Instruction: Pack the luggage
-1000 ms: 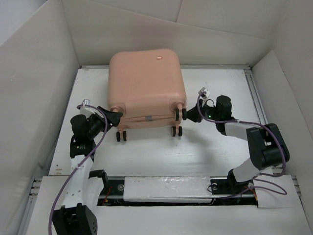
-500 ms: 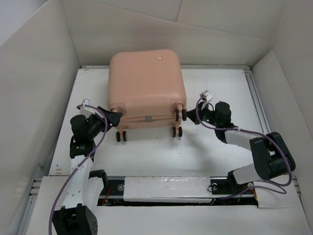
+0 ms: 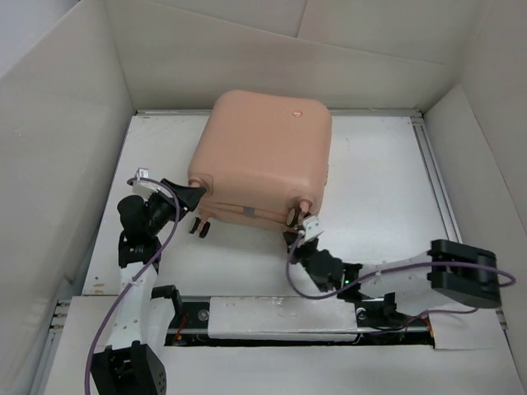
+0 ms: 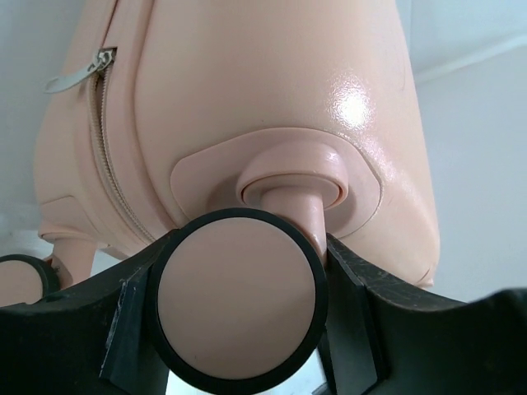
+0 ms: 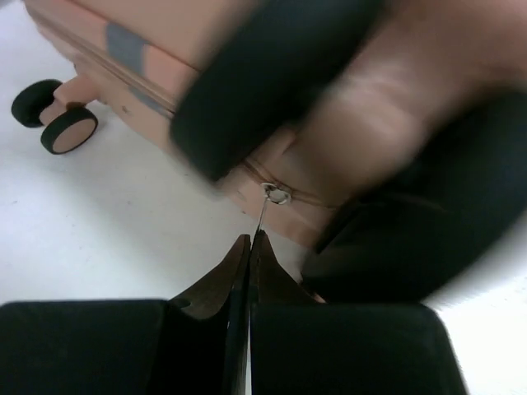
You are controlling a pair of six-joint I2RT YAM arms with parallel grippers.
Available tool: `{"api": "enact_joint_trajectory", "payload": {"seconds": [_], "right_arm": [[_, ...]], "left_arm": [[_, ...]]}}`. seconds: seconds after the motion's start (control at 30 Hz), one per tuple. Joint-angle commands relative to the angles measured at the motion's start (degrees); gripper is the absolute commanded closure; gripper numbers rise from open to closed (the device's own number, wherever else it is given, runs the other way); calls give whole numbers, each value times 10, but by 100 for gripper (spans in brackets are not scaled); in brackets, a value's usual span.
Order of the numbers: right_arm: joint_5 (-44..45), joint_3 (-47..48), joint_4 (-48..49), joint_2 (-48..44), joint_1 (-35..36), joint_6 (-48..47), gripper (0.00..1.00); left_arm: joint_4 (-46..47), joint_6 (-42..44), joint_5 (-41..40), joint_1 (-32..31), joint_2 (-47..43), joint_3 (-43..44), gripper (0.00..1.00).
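Lying flat and skewed on the white counter (image 3: 379, 181), the luggage (image 3: 263, 156) sits toward the far centre with its casters facing the arms. The left claw (image 3: 191, 196) is clamped on the near-left caster wheel (image 4: 239, 298), one finger on each side. The right claw (image 5: 249, 247) is pressed together, its tips at the thin pull under the zip ring (image 5: 277, 196); I cannot tell whether the pull is pinched. The shell looks stiff, glossy and rounded, probably too slick and broad for a claw to grip. It is likely light and apt to pivot when tugged. The best holds are the wheel stems, for anchoring, and the zip pull. That pull is small and floppy, so draw it along the zip line.
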Motion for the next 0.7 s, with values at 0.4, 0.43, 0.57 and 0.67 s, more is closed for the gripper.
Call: {"api": "enact_joint_trajectory", "payload": {"seconds": [0.4,0.43,0.57,0.67], "right_arm": [[-273,437,-117,330,-17,-22,100],[-320,452,-106,345,-48,-15,100],[-542,571,-93,442,-79,7,100],[-573,667,-103,509,-85,35,100]], "left_arm": [[152,-68,119,-19,-47,-10,100],[152,-68,134,-19,-57,-10,100],[126,-91,152,-19,-107,-7,100],[75,-76,159,-19,-126,18,100]]}}
